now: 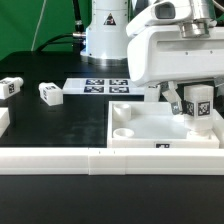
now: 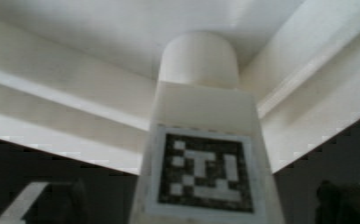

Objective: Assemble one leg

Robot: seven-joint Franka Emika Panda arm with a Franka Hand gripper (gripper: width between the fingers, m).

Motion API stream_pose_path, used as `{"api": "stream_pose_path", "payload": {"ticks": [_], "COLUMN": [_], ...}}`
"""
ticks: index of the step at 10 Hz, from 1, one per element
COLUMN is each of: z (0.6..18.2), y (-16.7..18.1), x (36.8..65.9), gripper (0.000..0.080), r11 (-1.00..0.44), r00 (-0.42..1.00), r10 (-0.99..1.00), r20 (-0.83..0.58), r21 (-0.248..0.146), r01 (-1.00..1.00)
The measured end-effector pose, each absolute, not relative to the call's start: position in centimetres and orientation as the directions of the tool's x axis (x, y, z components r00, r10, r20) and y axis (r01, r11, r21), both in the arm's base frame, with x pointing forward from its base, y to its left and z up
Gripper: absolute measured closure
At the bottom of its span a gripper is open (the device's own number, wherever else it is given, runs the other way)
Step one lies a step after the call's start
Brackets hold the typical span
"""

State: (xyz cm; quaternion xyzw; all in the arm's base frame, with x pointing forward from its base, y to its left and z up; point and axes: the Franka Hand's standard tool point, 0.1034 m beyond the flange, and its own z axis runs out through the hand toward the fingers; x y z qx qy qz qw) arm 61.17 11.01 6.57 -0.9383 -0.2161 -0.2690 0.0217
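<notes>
A white leg (image 1: 198,106) with a black-and-white tag stands upright at the corner of the big white panel (image 1: 140,126) on the exterior view's right. My gripper (image 1: 196,110) hangs tilted over it, one finger on each side. In the wrist view the leg (image 2: 203,110) fills the middle, its rounded end down on the panel (image 2: 70,70). The gripper (image 2: 186,205) is open, and its dark fingertips (image 2: 24,203) stand apart from the leg's sides without touching it.
Two more legs (image 1: 50,93) (image 1: 10,86) lie on the black table at the exterior view's left, and a white piece (image 1: 3,120) shows at the edge. The marker board (image 1: 100,86) lies behind the panel. A long white rail (image 1: 90,160) runs along the front. The robot base (image 1: 105,30) stands behind.
</notes>
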Motion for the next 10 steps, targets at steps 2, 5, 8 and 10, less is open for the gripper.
{"api": "stream_pose_path", "payload": {"ticks": [2, 5, 8, 10], "z": [7.4, 9.2, 9.2, 8.5], "y": [11.0, 10.9, 11.4, 11.6], "x": [61.2, 61.3, 61.1, 61.2], "gripper": [0.0151, 0.0151, 0.0151, 0.0151], "r11": [-0.904, -0.9, -0.895, -0.893], "r00": [0.762, 0.766, 0.781, 0.839], "r10": [0.398, 0.408, 0.419, 0.428], "r20": [0.512, 0.497, 0.463, 0.336], "r21": [0.077, 0.08, 0.066, 0.013], "r01": [0.42, 0.428, 0.441, 0.45]}}
